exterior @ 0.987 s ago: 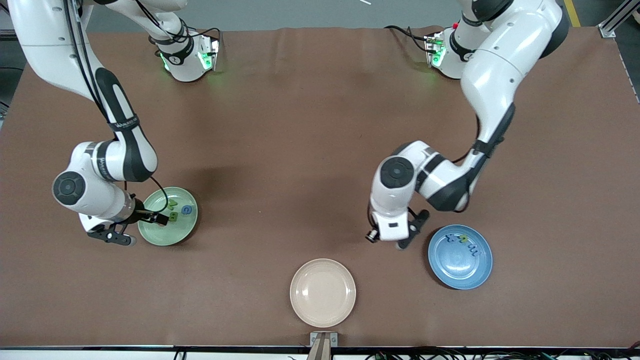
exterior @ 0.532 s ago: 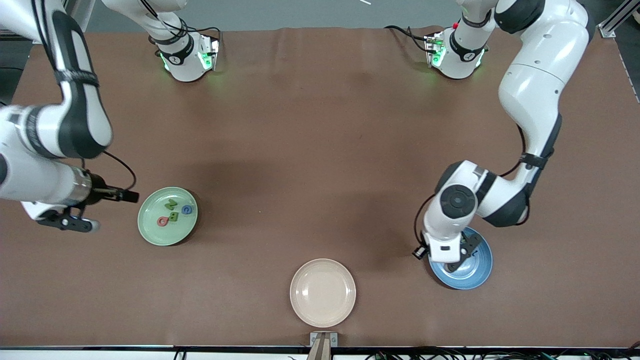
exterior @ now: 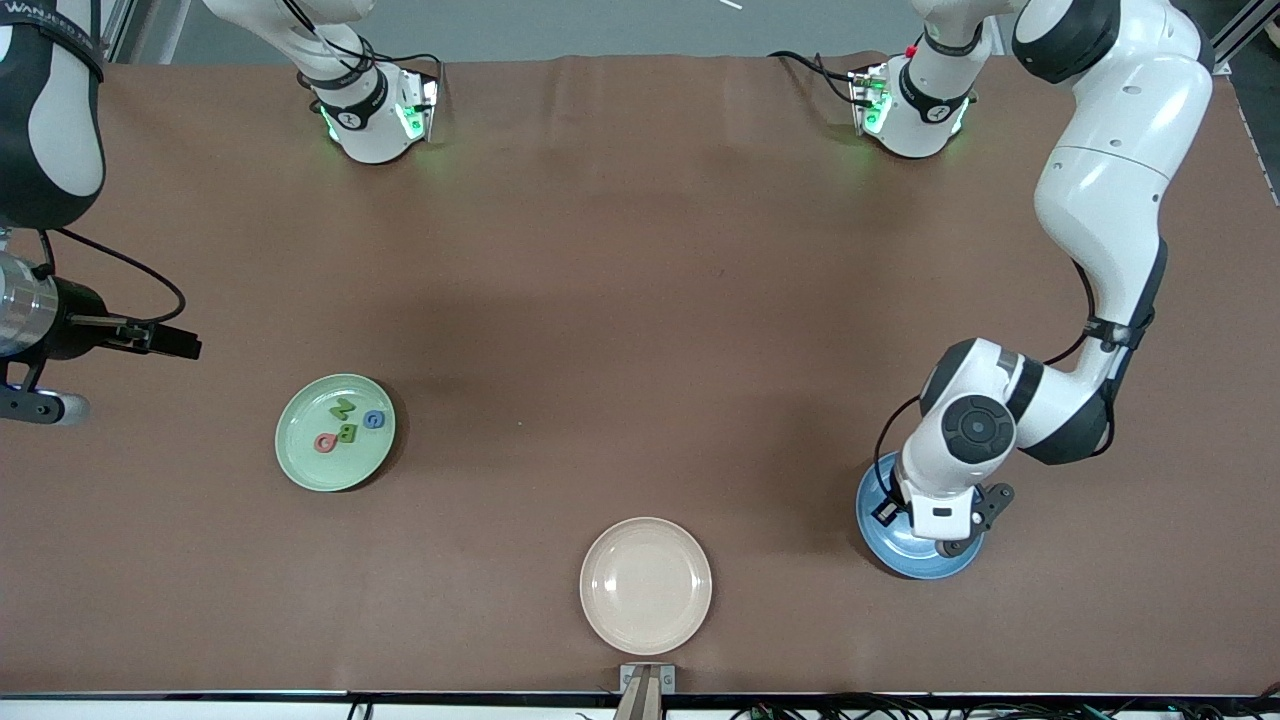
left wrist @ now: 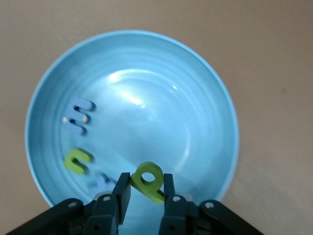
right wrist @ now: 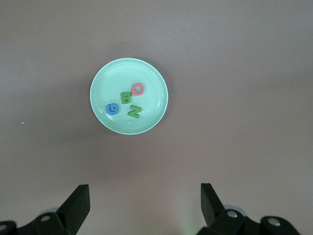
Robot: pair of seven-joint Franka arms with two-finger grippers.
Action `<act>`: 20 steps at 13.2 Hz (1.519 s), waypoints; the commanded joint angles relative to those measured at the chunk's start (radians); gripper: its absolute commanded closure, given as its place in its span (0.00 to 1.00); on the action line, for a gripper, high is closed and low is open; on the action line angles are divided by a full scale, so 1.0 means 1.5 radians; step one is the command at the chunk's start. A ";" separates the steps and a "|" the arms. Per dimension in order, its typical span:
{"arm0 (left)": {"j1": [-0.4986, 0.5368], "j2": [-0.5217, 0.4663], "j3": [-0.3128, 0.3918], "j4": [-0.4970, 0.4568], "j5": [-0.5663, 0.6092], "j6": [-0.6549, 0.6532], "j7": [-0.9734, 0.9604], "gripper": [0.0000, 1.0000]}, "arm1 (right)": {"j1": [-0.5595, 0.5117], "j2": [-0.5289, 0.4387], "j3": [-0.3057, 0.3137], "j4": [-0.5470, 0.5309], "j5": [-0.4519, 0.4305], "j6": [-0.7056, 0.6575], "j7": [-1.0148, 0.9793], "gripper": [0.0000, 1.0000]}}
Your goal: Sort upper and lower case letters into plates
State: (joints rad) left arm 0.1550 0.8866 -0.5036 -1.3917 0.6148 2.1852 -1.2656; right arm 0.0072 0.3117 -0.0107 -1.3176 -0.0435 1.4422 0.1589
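Note:
My left gripper [left wrist: 145, 182] is shut on a lime green looped letter [left wrist: 148, 179] and holds it low over the blue plate [left wrist: 195, 98]. That plate holds a pale blue letter [left wrist: 78, 115], a lime green letter [left wrist: 78, 160] and a blue one half hidden by my finger. In the front view my left hand [exterior: 948, 540] covers most of the blue plate [exterior: 890, 555]. My right gripper [right wrist: 144, 191] is open and empty, high above the table beside the mint green plate [right wrist: 146, 73], which holds a pink [right wrist: 138, 88], two green and a blue letter [right wrist: 112, 108].
An empty beige plate [exterior: 645, 585] sits near the front camera's edge, midway between the two plates. The mint green plate [exterior: 310, 470] lies toward the right arm's end. The right arm's elbow hangs over that end of the table.
My left gripper has carried the lime green letter from beside the blue plate to over it. My right gripper left a pink letter in the green plate and drew up and away.

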 commanded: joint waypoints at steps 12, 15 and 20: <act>0.185 -0.118 -0.265 0.001 -0.024 -0.200 0.171 0.00 | -0.034 -0.114 0.006 -0.190 0.038 0.113 -0.038 0.00; 0.295 -0.138 -0.377 0.000 -0.023 -0.301 0.240 0.00 | -0.031 -0.175 0.006 -0.246 0.037 0.130 -0.038 0.00; 0.310 -0.196 -0.407 0.000 -0.013 -0.369 0.261 0.00 | -0.028 -0.238 0.006 -0.293 0.037 0.131 -0.038 0.00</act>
State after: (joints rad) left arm 0.6194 0.6426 -1.1102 -1.3691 0.5951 1.6550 -0.8831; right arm -0.0290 0.0159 -0.0080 -1.6857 -0.0011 1.6117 0.1119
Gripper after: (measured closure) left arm 0.000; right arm 0.000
